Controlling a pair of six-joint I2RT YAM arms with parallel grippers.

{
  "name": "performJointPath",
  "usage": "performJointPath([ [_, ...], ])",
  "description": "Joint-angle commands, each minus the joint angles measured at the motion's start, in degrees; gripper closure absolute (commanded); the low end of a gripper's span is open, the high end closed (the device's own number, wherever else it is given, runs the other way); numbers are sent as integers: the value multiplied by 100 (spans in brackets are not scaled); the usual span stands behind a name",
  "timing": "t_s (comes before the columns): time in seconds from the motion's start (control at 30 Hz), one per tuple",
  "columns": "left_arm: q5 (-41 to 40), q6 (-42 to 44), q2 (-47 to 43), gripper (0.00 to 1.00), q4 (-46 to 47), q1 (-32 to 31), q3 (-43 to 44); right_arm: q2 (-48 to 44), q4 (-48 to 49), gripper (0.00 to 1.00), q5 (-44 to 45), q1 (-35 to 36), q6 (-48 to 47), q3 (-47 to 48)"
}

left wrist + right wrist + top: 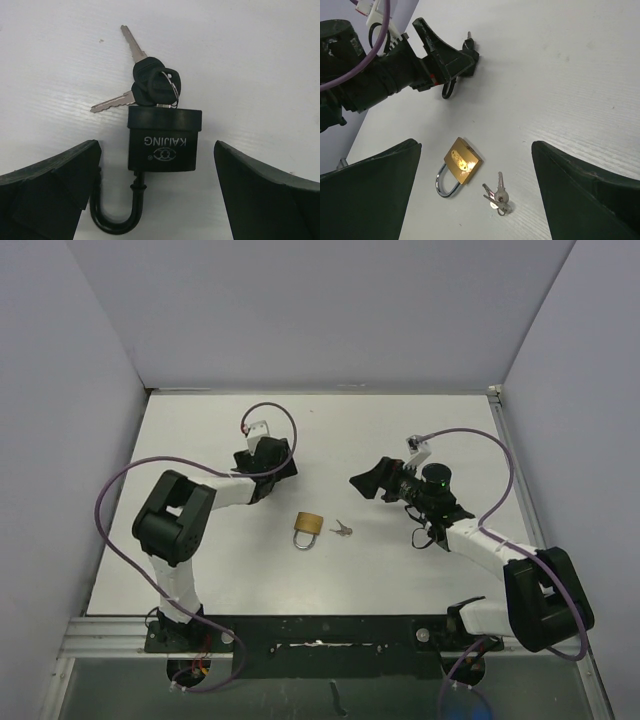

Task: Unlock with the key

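A black padlock (164, 140) lies on the white table between the spread fingers of my left gripper (156, 150), untouched by either. A black-headed key (154, 87) sits in its keyhole, and two more keys fan out from the same ring. Its shackle (117, 215) stands pulled out of the body, with one end behind the left finger. A brass padlock (462, 162) with a shut steel shackle lies mid-table, and a small silver key bunch (496, 196) lies beside it. My right gripper (475, 145) hovers open above and to the right of them, holding nothing.
The left gripper (272, 465) is over the back left part of the table, the right gripper (368, 482) at mid-right. The brass padlock (308, 528) and silver keys (342, 530) lie between the arms. Grey walls enclose the table (200, 430); purple cables loop from both wrists.
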Motion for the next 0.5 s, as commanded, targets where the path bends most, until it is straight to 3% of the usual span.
performJointPath([
  [0.0,-207,294,-995,2,553,40,-239,-27,344,2,-2,-30,-99,22],
  [0.13,4,693,-1775,2,1200,31,-734,-177,118,2,249,19,-393,-13],
  [0.23,776,897,-2243,2,1059,48,-816,-288,-242,2,317,22,-539,49],
  [0.37,2255,851,-2527,2,998,21,-1023,-172,-22,2,-364,-5,-713,110],
  [0.47,2364,557,-2702,2,1004,-112,-1357,5,-552,2,-302,35,-833,396],
])
